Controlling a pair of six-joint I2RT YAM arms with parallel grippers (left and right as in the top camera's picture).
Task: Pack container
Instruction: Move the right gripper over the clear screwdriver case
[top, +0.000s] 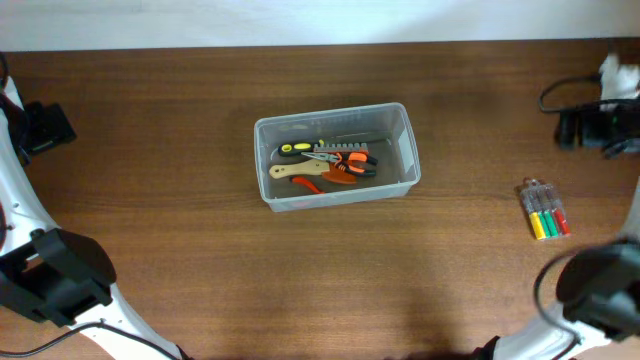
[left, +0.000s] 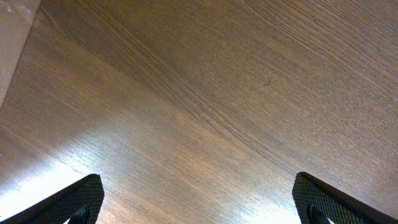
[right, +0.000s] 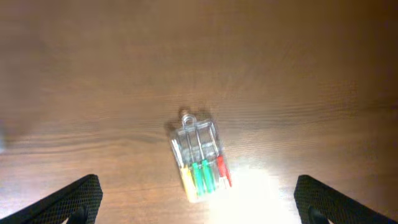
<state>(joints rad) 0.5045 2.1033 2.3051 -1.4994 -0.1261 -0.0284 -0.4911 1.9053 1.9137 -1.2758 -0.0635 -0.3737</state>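
The clear plastic container (top: 337, 155) sits at the table's middle and holds several hand tools, among them orange-handled pliers (top: 345, 162) and a yellow-and-black tool (top: 296, 149). A small clear case of coloured screwdriver bits (top: 545, 209) lies on the table at the right; it also shows in the right wrist view (right: 199, 156). My right gripper (right: 199, 205) is open and hovers above that case, empty. My left gripper (left: 199, 202) is open over bare wood, empty. The container is out of both wrist views.
The left arm's base (top: 50, 275) is at the front left and the right arm's base (top: 600, 285) at the front right. My right gripper with its cable (top: 595, 120) is at the back right. My left gripper (top: 45, 128) is at the far left.
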